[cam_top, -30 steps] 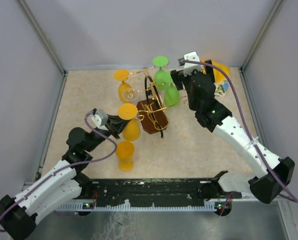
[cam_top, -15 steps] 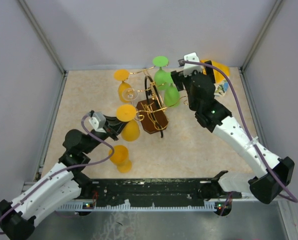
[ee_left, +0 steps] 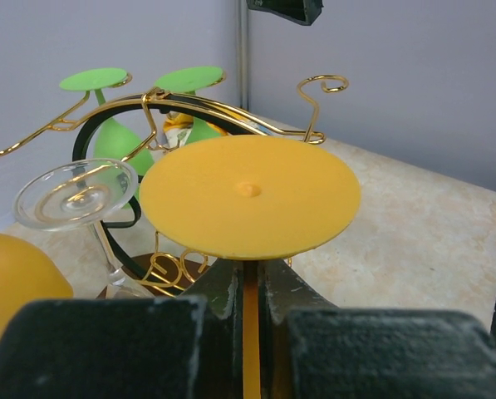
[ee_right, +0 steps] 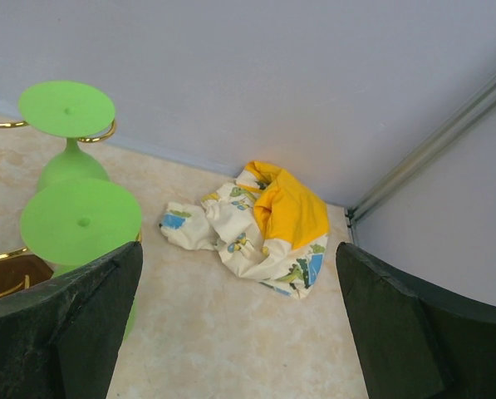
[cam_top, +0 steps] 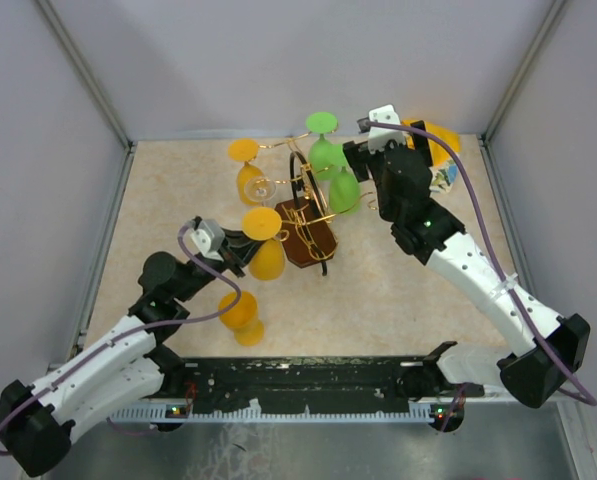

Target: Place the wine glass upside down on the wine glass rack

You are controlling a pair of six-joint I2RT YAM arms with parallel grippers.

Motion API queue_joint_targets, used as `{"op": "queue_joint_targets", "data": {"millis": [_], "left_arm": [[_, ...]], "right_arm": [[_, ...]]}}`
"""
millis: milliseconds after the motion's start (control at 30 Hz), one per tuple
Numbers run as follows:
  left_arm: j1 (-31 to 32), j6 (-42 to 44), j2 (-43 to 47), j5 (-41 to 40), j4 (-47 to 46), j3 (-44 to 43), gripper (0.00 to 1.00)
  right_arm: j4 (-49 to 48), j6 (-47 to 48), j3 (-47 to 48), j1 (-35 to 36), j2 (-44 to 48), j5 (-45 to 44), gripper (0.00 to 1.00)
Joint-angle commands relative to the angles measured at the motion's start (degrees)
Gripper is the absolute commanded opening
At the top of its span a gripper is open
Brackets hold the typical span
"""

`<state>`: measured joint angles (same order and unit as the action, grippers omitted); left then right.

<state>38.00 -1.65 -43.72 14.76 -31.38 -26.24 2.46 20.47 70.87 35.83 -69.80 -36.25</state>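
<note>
My left gripper (ee_left: pixel 251 287) is shut on the thin stem of an orange wine glass (ee_left: pixel 249 195). The glass is upside down, its flat foot on top. From above, the left gripper (cam_top: pixel 240 246) holds this orange wine glass (cam_top: pixel 264 240) just left of the wine glass rack (cam_top: pixel 306 238), a gold wire stand on a dark brown base. The rack's gold arms (ee_left: pixel 231 112) rise right behind the held foot. My right gripper (ee_right: pixel 239 332) is open and holds nothing. It hovers by the green glasses (cam_top: pixel 343 188), at the rack's far right side.
Hanging on the rack are an orange glass (cam_top: pixel 248 170), a clear glass (ee_left: pixel 75 193) and two green glasses (ee_right: pixel 81 220). Another orange glass (cam_top: pixel 241 312) sits on the table near my left arm. A crumpled yellow and white cloth (ee_right: pixel 272 220) lies in the far right corner.
My left arm drew back slightly, then brought the held glass a little right, closer to the rack. The orange glass on the table shifted slightly left. The right arm stayed still.
</note>
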Motion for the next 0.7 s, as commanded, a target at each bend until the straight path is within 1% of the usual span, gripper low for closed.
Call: {"op": "queue_joint_targets", "data": {"millis": [0,300,500,600,667], "left_arm": [[0.9,-1.1,0.1,1.5,-5.2,1.3,0.0],[2.6,-2.5,4.1,-0.2,-3.9,5.8,0.0],[2.8,-1.6,7.3,-1.5,-1.1,5.6,0.0],[2.8,-1.5,6.2,-1.2,-1.8,5.9,0.0],[2.8,-2.1,4.5,-0.4,-4.4,7.0,0.0]], "right_arm": [[-2.3,1.4,0.2,-0.2,1.8,-1.1,0.99],[-1.9,1.9,-0.6,-0.2,2.0,-1.4,0.99],[-1.9,1.6,-0.7,-0.2,1.6,-1.5,0.99],[-1.8,1.3,-0.7,-0.2,1.5,-1.3,0.99],[-1.8,1.2,-0.7,-0.3,1.6,-1.2,0.99]]}}
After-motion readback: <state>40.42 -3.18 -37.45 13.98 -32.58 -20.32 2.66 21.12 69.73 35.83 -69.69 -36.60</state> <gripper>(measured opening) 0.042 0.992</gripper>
